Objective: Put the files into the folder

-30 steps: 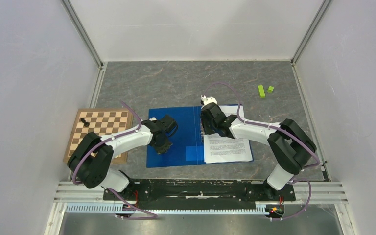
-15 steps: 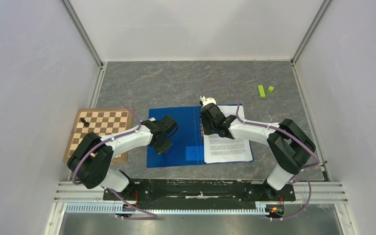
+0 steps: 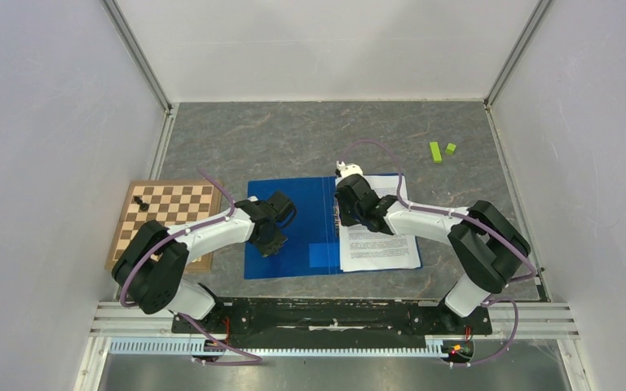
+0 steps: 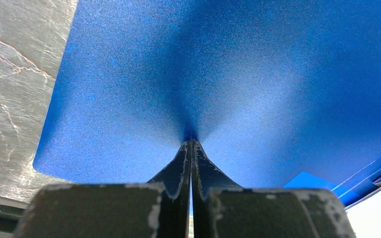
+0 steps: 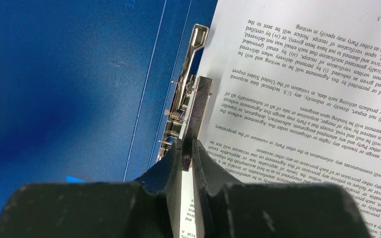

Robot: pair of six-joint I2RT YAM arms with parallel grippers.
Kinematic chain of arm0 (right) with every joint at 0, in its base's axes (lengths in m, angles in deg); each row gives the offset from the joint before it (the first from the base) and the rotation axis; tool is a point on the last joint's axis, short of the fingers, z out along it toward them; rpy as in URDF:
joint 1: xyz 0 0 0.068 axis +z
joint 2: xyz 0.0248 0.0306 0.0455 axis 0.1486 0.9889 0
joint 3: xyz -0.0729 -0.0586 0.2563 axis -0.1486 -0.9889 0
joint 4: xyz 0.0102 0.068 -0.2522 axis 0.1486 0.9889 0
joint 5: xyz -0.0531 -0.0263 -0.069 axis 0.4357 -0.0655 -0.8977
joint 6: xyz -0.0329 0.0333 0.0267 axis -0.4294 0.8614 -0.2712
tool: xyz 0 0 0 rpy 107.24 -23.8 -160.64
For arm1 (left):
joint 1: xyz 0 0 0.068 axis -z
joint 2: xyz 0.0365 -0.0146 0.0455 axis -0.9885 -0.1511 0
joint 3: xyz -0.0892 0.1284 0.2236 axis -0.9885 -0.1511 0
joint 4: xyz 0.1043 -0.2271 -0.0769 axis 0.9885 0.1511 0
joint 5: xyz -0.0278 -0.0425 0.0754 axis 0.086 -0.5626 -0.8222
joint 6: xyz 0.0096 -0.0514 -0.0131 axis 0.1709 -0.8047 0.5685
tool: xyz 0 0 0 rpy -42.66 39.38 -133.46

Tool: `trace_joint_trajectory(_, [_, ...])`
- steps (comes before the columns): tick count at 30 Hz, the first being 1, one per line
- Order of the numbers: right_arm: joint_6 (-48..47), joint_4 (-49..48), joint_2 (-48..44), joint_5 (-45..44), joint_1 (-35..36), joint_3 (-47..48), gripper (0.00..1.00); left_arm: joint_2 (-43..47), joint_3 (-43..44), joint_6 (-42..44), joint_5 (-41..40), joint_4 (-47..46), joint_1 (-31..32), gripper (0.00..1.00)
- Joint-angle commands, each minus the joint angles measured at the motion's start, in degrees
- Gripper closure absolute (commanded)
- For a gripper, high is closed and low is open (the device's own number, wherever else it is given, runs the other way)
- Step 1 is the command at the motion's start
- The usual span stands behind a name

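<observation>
The folder [image 3: 293, 232], of smooth matte blue plastic, is laid open flat; its left cover is touched by the left gripper [image 4: 190, 142], fingers pressed together. The files [image 5: 297, 89], white printed sheets, are seen just right of the metal clip [image 5: 183, 99], whose knurled tab is pinched in the narrow right gripper [image 5: 187, 145].

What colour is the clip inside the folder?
Shiny silver metal. The clip stands out against the blue folder, clearest in the right wrist view.

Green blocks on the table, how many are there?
2. The long green block lies far right on the table; the short green block sits just right of it. Others may be hidden.
</observation>
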Motion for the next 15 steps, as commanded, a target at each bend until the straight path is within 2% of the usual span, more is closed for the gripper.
trace_joint_trajectory(1, [0.4, 1.0, -1.8, 1.0, 0.5, -2.0, 0.90, -2.7, -2.4, -3.2, -1.0, 0.2, 0.6, 0.98])
trace_joint_trajectory(15, [1.2, -2.4, -3.2, 1.5, 0.7, -6.3, 0.91, -3.4, -2.0, -3.9, -0.7, 0.6, 0.6, 0.98])
